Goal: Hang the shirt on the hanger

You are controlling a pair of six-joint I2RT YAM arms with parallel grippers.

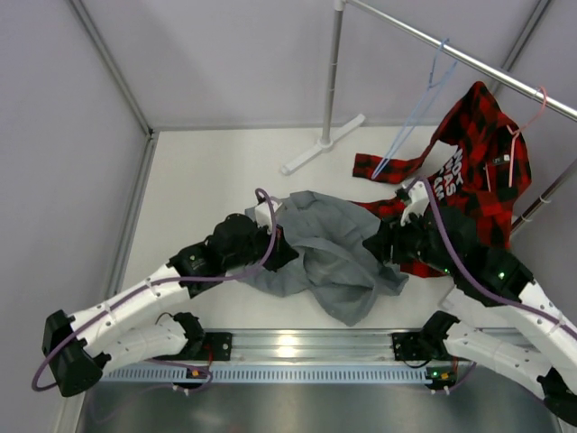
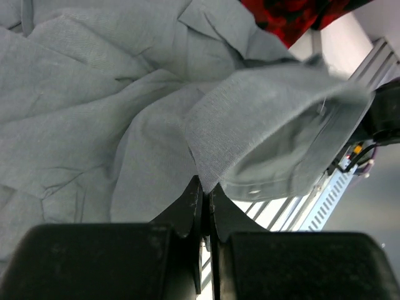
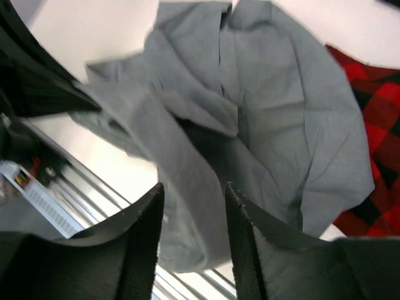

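The shirt (image 1: 334, 248) lies bunched in a grey heap on the worktop (image 1: 207, 171) near the front edge, btw the two arms, its far-right side touching the red-and-black plaid shirt (image 1: 478, 153). The left hand (image 2: 203, 187) is clenched w/ a thin fold of grey cloth pinched at the fingertips, just beside what looks like a cuff. The right hand (image 3: 194, 187) is released: fingers apart over the heap, cloth showing in the gap, nothing gripped as far as I can tell. The hanger (image 1: 401, 135) hangs off the rail (image 1: 487, 70), well apart from the shirt, w/ the pink hanger (image 1: 518, 135) further along.

Risks, as I judge them:
- One thin pinch near a sleeve end prob. lifts a dangling sleeve, not the body, and soft cloth could slip out.
- The collar isn't findable in the heap, so threading the hanger may fail.
- The right hand works close to the plaid, so it could grab that instead.
- The hanger sits loose on the rail, so a bump could swing or drop it.

Writing: white letters on the plaid, too small and tilted to read for sure. No label seen on the grey shirt.
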